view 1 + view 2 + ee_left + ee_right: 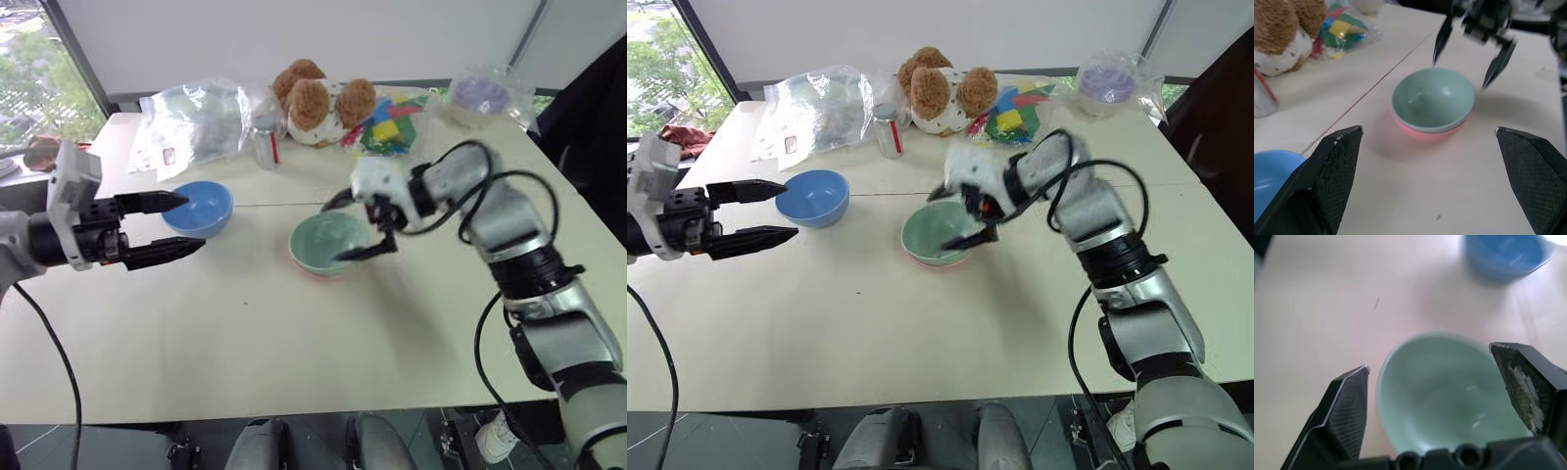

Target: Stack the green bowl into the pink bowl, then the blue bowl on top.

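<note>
pale table by a window, clutter pushed to the far edge so the middle is free for stacking. green bowl sits nested in the pink bowl; right gripper hangs over it, jaws spread and empty. left gripper, wide open, faces the blue bowl just beside it, likely lined up to grab it for the top.

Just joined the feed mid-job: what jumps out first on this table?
The green bowl sits nested in the pink bowl mid-table, with the right gripper open just above its rim, holding nothing. To the left, the blue bowl stands alone, the open left gripper level beside it. A brown plush toy and plastic bags crowd the far edge.
</note>
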### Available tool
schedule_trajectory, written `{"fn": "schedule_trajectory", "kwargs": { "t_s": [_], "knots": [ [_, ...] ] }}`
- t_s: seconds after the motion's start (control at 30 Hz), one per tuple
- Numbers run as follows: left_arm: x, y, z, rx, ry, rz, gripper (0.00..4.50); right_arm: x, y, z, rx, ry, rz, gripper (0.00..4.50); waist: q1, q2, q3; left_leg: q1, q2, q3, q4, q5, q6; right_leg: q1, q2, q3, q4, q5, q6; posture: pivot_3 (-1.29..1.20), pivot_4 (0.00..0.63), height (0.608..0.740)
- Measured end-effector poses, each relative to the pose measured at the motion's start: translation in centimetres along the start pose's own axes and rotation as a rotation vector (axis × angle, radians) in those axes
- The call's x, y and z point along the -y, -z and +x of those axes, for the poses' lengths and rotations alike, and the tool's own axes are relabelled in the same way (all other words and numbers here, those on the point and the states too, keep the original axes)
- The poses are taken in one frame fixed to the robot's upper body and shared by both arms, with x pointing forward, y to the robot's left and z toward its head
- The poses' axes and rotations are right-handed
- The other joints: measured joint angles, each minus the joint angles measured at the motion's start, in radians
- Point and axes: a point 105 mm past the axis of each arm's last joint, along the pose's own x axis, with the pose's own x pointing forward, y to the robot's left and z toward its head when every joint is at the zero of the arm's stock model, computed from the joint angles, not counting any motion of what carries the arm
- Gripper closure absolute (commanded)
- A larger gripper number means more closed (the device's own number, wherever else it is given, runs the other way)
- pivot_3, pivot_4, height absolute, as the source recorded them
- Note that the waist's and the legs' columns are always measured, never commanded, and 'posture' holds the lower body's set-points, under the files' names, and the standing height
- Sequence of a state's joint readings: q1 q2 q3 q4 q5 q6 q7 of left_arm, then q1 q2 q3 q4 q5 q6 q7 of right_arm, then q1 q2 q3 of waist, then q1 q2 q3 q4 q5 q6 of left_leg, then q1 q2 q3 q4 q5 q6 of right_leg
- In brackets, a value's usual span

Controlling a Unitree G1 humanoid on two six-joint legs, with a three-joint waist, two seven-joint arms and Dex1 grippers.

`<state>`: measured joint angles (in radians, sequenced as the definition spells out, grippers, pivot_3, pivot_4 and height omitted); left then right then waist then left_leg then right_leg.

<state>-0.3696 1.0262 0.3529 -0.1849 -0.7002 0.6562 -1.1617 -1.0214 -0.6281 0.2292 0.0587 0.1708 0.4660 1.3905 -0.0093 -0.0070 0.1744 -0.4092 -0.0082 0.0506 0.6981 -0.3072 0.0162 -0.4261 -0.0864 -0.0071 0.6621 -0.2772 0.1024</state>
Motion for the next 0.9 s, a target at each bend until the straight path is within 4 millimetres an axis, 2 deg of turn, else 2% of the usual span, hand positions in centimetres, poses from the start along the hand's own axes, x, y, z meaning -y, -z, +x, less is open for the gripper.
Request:
{"fn": "schedule_trajectory", "kwargs": {
  "t_s": [0.13, 0.23, 0.3, 0.37, 0.5, 0.7, 0.8, 0.87, 0.9],
  "knots": [
    [-2.5, 2.7, 0.9, -0.148, -0.08, 0.123, 0.0, 0.0, -1.7, -4.4, 0.19, 0.11, 0.2, 0.06, 0.002, 0.0, 0.0, 0.0, -0.001, 0.0, -0.001, 0.0, 0.0, 0.001, -0.001, -0.001, -0.002, 0.0, 0.0, 0.0, 0.15, 0.74],
    [-4.7, 4.3, 1.5, -0.263, -0.127, 0.241, 0.0, -0.4, -2.6, -6.8, 0.314, 0.176, 0.3, 0.06, -0.002, 0.0, 0.0, 0.0, -0.001, 0.001, -0.001, -0.001, 0.003, 0.001, -0.001, -0.001, -0.002, 0.0, 0.0, 0.0, 0.15, 0.74],
    [-5.8, 5.3, 2.1, -0.322, -0.138, 0.299, 0.0, -1.0, -2.8, -8.0, 0.332, 0.209, 0.323, 0.06, -0.003, 0.0, 0.0, 0.0, -0.001, 0.001, -0.001, -0.003, 0.005, 0.0, -0.001, -0.001, -0.001, 0.0, 0.0, 0.0, 0.15, 0.74],
    [-6.8, 6.4, 2.8, -0.363, -0.141, 0.332, 0.0, -2.0, -2.8, -8.5, 0.331, 0.219, 0.329, 0.06, -0.004, 0.0, 0.0, 0.0, 0.0, 0.002, -0.001, -0.003, 0.005, 0.0, 0.0, -0.001, -0.001, 0.0, 0.0, 0.0, 0.15, 0.74],
    [-8.2, 8.6, 3.8, -0.462, -0.118, 0.388, 0.0, -3.7, -2.6, -8.1, 0.316, 0.211, 0.34, 0.06, -0.005, 0.0, 0.0, 0.0, 0.0, 0.003, -0.001, -0.003, 0.006, -0.001, 0.001, -0.002, 0.0, 0.0, 0.0, 0.0, 0.15, 0.74],
    [-9.4, 11.2, 4.3, -0.564, -0.103, 0.397, 0.0, -4.2, -2.9, -8.7, 0.303, 0.266, 0.327, 0.06, -0.001, -0.001, 0.0, -0.001, 0.0, 0.004, 0.001, -0.004, 0.008, 0.0, 0.002, -0.002, 0.0, 0.0, 0.0, 0.0, 0.15, 0.74],
    [-9.6, 12.1, 4.8, -0.585, -0.096, 0.392, 0.89, -4.2, -2.7, -8.9, 0.291, 0.281, 0.337, 0.0, 0.001, -0.002, 0.0, -0.001, 0.0, 0.004, 0.001, -0.005, 0.008, 0.0, 0.002, -0.002, 0.0, 0.0, 0.0, 0.0, 0.15, 0.74],
    [-9.7, 12.3, 5.2, -0.589, -0.089, 0.394, 1.8, -4.2, -2.7, -9.0, 0.288, 0.29, 0.34, 0.0, -0.001, -0.002, 0.0, -0.001, 0.0, 0.004, 0.001, -0.005, 0.009, 0.0, 0.002, -0.002, 0.0, 0.0, 0.0, 0.0, 0.15, 0.74],
    [-9.7, 12.3, 5.4, -0.589, -0.08, 0.4, 2.4, -4.2, -2.7, -9.1, 0.283, 0.296, 0.34, 0.0, -0.001, -0.002, 0.0, -0.001, 0.0, 0.004, 0.001, -0.005, 0.009, -0.001, 0.002, -0.002, 0.0, 0.0, 0.0, 0.0, 0.15, 0.74]
  ]
}}
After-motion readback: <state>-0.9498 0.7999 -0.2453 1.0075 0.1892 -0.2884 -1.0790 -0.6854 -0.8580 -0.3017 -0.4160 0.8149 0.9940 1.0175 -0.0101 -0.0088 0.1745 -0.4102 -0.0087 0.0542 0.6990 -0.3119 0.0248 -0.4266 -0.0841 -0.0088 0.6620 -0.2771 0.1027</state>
